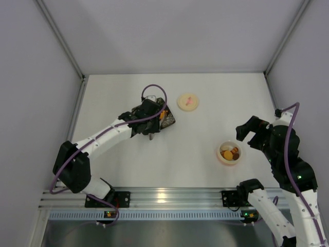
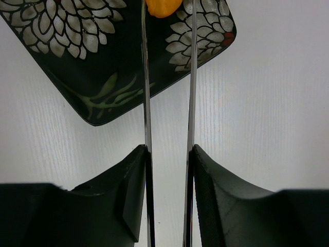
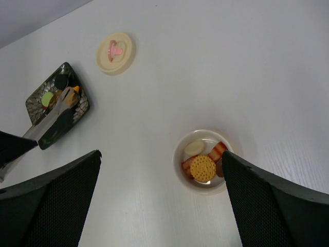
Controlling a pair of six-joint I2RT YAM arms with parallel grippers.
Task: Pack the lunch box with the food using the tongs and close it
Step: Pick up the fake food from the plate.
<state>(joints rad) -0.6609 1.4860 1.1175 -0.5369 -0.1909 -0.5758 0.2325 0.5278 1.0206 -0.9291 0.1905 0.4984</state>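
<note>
The left gripper (image 2: 168, 154) is closed partway on the tongs (image 2: 193, 87), one finger pressed against each thin arm; the tong tips run past the top edge of the wrist view, so whether they pinch the orange piece (image 2: 163, 6) between them is unclear; that piece lies on the dark flowered plate (image 2: 103, 67) just ahead, which the arm largely hides from above; the right gripper (image 3: 160, 154) gapes wide and empty over the worktop (image 3: 231, 62); the lunch box (image 3: 179, 146) sits just beside one finger, holding cream, orange and striped brown food (image 3: 202, 168); its lid (image 3: 115, 52) lies well ahead.
</note>
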